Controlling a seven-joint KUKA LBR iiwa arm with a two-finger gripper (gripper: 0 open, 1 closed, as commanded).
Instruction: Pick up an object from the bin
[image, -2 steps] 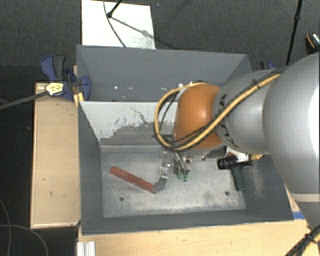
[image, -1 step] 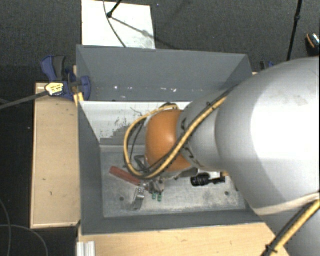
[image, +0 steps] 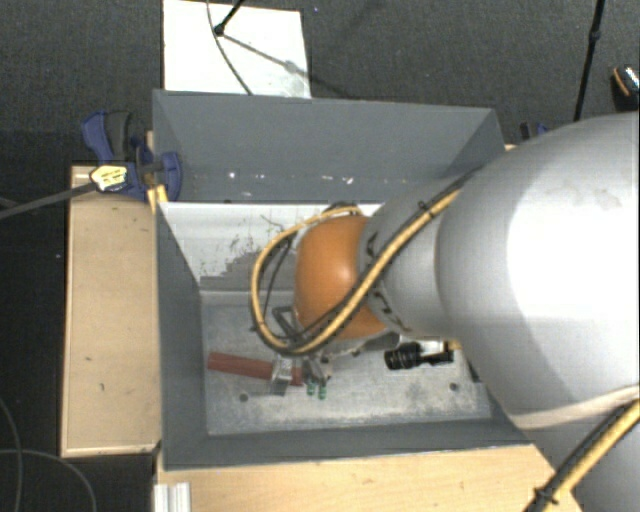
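Grey arm link (image: 545, 290), right foreground | gripper (image: 298, 377) under orange wrist cover (image: 330, 275), at right end of reddish-brown bar (image: 238, 365) on front-left bin (image: 400, 400) floor | open or closed: cannot tell | black cylinder (image: 412, 356) nearby

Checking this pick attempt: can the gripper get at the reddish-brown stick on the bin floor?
Probably yes. The gripper is at the right end of the reddish-brown stick; nothing lies on it, and the black cylinder lies apart to the right.

Grey bin (image: 185, 300), red-brown bar (image: 238, 366), black cylinder (image: 405, 357), orange cover (image: 330, 270)
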